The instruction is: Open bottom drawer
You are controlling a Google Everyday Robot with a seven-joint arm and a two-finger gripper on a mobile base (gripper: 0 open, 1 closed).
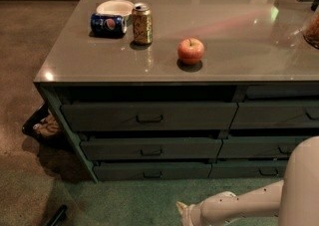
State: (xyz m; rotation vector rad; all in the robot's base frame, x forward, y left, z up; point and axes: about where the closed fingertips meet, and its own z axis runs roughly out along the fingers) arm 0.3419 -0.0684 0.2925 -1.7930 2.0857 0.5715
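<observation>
The bottom drawer [152,171] is the slimmest dark grey-green front at the foot of the left three-drawer stack. It has a small dark pull [152,174] at its centre and sits about flush with the stack's frame. My white arm [244,205] reaches in from the lower right, low over the green carpet. My gripper [183,211] is at the arm's left end, near the bottom edge of the view. It is below and a little right of the drawer's pull and not touching it. It is partly cut off.
Two taller drawers [148,116] sit above the bottom drawer, and a twin stack [269,170] stands to the right. On the countertop [70,56] are a red apple [191,51], a gold can [142,23], a lying Pepsi can [107,24] and a white bowl [115,7]. A black bin [42,124] is on the floor at the left.
</observation>
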